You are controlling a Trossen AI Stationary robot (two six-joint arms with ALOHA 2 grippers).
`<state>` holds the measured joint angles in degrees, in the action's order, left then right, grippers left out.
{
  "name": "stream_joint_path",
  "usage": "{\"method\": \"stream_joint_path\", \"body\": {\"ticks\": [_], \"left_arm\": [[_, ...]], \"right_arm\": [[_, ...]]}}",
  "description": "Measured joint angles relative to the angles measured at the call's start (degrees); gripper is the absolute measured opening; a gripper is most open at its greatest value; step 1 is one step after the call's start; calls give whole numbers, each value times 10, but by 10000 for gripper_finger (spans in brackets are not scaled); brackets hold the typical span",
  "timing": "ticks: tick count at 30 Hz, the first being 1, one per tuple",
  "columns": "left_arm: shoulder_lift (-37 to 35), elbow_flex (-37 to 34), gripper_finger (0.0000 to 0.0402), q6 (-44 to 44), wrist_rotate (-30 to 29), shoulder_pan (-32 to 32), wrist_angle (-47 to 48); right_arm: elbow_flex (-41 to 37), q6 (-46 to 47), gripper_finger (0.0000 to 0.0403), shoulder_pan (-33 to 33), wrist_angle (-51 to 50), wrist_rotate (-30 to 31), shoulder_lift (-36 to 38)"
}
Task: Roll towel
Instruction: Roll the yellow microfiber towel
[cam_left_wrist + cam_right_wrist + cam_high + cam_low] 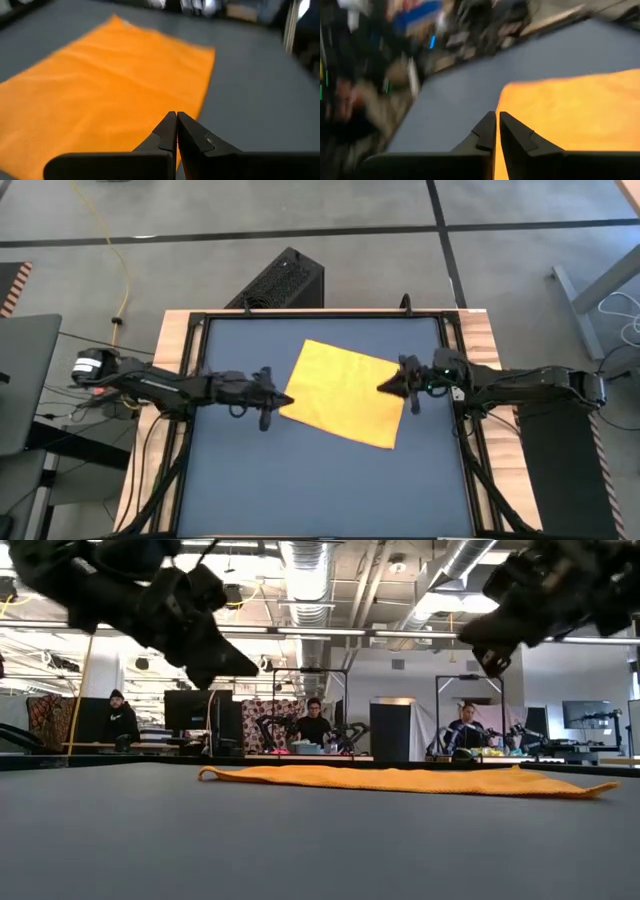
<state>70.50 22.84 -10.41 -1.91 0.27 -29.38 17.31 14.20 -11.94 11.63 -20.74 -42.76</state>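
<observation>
1. The towel (346,393), yellow-orange and spread flat in one layer, lies slightly right of centre in the overhead frame, turned so its corners point up-left and down-right.
2. Bare dark table (300,480) fills the lower quarter of the overhead frame, with narrower strips above the towel and down both sides.
3. The left gripper (284,400) sits at centre-left of the overhead frame, its tip at the towel's left edge. In its wrist view the fingers (167,131) are pressed together, grasping nothing.
4. The right gripper (384,387) sits at centre-right, its tip over the towel's right edge. Its fingers (512,132) are nearly closed with only a thin gap, holding nothing.
5. In the table-level view both grippers hang clear above the towel, which lies flat with its edges down on the tabletop.
</observation>
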Motion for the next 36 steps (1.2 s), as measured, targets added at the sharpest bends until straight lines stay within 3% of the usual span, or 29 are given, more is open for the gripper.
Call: {"method": "stream_joint_path", "body": {"ticks": [5, 9, 16, 22, 24, 29, 36], "left_arm": [[31, 86, 0, 84, 28, 0, 185], [38, 129, 4, 150, 16, 0, 300], [36, 135, 56, 205, 18, 0, 327], [36, 135, 119, 216, 32, 0, 355], [36, 135, 137, 215, 36, 0, 354], [36, 135, 165, 214, 51, 0, 356], [36, 131, 171, 255, 77, 0, 403]], "right_arm": [[93, -100, 86, 107, -282, 80, -9], [138, -112, 116, 187, -373, 166, -19], [143, -58, 170, 333, -373, 206, -96], [143, -18, 196, 435, -316, 315, -201], [142, 11, 201, 450, -309, 344, -228], [142, 34, 204, 465, -303, 349, -297], [142, 67, 205, 482, -258, 393, -368]]}}
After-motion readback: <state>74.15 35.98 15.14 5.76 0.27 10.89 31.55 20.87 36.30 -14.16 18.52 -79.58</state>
